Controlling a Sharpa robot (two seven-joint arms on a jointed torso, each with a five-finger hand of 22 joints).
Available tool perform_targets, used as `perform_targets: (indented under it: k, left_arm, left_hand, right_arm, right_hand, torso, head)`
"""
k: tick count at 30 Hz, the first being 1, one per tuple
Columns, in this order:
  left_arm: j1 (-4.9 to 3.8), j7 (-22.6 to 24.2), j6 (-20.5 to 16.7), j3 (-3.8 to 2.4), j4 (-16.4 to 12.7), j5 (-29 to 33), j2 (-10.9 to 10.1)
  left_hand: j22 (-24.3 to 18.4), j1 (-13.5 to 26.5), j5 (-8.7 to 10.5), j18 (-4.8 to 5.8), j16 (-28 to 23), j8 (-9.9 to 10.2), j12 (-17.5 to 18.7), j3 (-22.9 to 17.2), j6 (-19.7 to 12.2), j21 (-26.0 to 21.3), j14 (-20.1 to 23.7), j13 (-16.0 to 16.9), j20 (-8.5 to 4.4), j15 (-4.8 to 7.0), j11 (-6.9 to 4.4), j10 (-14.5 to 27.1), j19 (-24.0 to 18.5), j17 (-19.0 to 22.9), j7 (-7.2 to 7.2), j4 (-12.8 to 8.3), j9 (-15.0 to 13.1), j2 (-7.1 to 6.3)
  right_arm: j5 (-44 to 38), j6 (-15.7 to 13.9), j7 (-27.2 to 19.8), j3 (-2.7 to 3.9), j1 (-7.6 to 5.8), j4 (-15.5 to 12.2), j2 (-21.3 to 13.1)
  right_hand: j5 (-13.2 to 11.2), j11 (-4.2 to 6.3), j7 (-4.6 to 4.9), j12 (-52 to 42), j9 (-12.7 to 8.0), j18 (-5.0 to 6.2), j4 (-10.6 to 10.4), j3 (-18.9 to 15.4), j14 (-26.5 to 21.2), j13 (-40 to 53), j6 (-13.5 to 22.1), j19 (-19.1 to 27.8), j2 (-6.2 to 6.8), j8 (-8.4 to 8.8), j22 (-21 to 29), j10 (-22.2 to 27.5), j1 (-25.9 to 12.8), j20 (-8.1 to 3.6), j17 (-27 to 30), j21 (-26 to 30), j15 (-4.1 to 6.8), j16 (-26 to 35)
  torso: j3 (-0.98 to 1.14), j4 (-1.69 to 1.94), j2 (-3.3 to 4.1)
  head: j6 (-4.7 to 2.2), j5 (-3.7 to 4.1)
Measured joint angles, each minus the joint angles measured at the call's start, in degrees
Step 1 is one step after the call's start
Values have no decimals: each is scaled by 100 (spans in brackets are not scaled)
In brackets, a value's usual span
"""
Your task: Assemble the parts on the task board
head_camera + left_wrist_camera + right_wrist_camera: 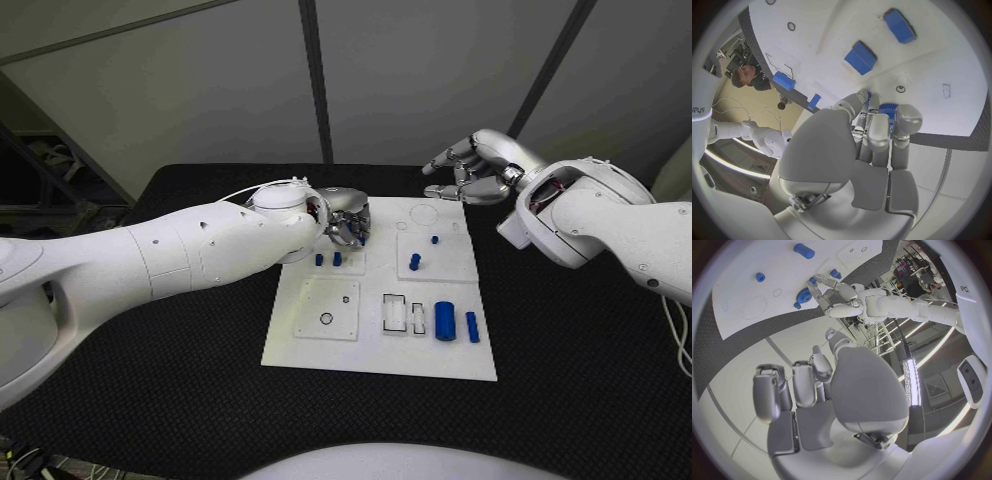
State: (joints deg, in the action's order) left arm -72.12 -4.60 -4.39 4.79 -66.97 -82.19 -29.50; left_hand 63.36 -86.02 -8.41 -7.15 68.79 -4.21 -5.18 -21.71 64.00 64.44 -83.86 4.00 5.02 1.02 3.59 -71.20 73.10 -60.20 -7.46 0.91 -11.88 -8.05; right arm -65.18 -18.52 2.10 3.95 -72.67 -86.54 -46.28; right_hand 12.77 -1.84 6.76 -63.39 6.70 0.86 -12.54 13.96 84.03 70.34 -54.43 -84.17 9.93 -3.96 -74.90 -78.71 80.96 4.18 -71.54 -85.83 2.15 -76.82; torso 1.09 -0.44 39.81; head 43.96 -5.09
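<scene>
Two hands work above the white board (378, 345): the left hand (342, 217) is down on its upper left corner, fingers closed around a blue gear (887, 111), while the right hand (480, 168) hovers beyond the far edge, fingers loosely curled, holding nothing.

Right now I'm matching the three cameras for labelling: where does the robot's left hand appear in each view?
Head view: left hand at the task board's far left corner, fingers on a blue part.
Left wrist view: the hand takes up the circle's middle, the blue part between its fingers.
Right wrist view: small and distant, over the board's edge.
Shared landmark: the white task board.
</scene>
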Motion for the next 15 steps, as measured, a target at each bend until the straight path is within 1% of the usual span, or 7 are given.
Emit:
perform_targets:
  k: [1, 4, 7, 11, 12, 13, 15]
  left_arm:
    - [0, 9, -3, 0, 0, 0, -6]
    - [7, 46, -33, 2, -32, 0, -49]
    - [30, 103, -87, -9, -93, 0, -139]
    - [55, 168, -155, -149, -165, 11, -236]
    - [54, 183, -174, -190, -187, 17, -252]
    - [53, 204, -198, -248, -223, 27, -275]
    - [48, 229, -233, -327, -286, 51, -324]
  left_hand:
    - [22, 0, 0, 1, 0, 0, -8, -21, 0, 29, 0, 0, 14, 0, 16, -16, 14, 0, 0, -21, 2, 0]
    - [106, 0, 0, 2, 23, -28, -8, -93, 62, 111, 0, -7, -8, 0, -11, -51, 51, 0, 0, -61, 18, -1]
    - [163, -1, 0, 1, 23, -33, -8, -108, 82, 139, 0, -6, 12, 0, -11, -91, 71, 2, 19, -76, 27, -1]
    - [181, 1, 0, 2, 23, -33, -8, -125, 83, 161, 0, -4, -9, 0, -10, -91, 92, 16, 18, -93, 30, 0]
    - [188, 3, 0, 2, 23, -33, -8, -125, 83, 161, 0, -4, -9, 0, -10, -91, 92, 22, 18, -93, 30, 2]
    - [188, 17, 1, 2, 23, -32, -8, -125, 83, 161, 0, -4, -9, 0, -10, -91, 92, 23, 18, -93, 31, 16]
    - [196, 25, 1, 2, 23, -32, -8, -125, 102, 184, 0, -4, -9, 0, -10, -91, 92, 29, -1, -93, 35, 24]
  right_arm:
    - [0, 0, 0, 0, 0, -1, 0]
    - [0, 0, 0, 0, 0, -2, -3]
    - [0, 0, -1, 0, 0, -1, -6]
    - [0, -1, -3, 0, 0, 5, -8]
    - [0, -1, -4, 0, 0, 6, -8]
    - [0, -1, -4, 0, 0, 9, -7]
    - [0, -1, -5, 0, 0, 14, -6]
  right_hand:
    - [0, 0, 0, 0, 0, 0, 0, 0, 0, 0, 0, 0, 0, 0, 0, 0, 0, 0, 0, 0, 0, 0]
    - [0, 0, 0, 0, 0, 0, 0, 0, 0, 0, 0, 0, 0, 0, 0, 0, 0, 0, 0, 0, 0, 0]
    - [0, 0, 0, 0, 0, 0, -16, 16, 0, 0, 0, 0, 0, -1, 0, 0, 0, 0, 0, 0, 0, 0]
    - [0, 0, 0, 0, 0, -1, -16, 16, 0, 0, 0, 0, 0, -1, 0, 0, 0, 0, 1, 0, 0, 0]
    - [0, 0, 0, 0, 0, -1, -16, 16, 0, 0, 0, 0, 0, -1, 0, 0, 0, 0, 1, 0, 0, 0]
    - [0, 0, 0, 0, 0, 0, -16, 16, 0, 0, 0, 0, 0, -1, 0, 0, 0, 0, 1, 0, 0, 0]
    - [0, 0, 0, 0, 0, 0, -16, 16, 0, 0, 0, 0, 0, -1, 0, 0, 0, 0, 1, 0, 0, 0]
  torso:
    - [0, 0, 0]
    - [-1, 0, -1]
    - [-4, 1, -2]
    - [-4, 5, -3]
    - [-4, 7, -3]
    - [-4, 7, -3]
    - [-4, 7, -3]
  head:
    - [-5, -1]
    - [-17, 3]
    - [-25, 13]
    - [-36, 23]
    - [-41, 23]
    - [-44, 23]
    - [-51, 12]
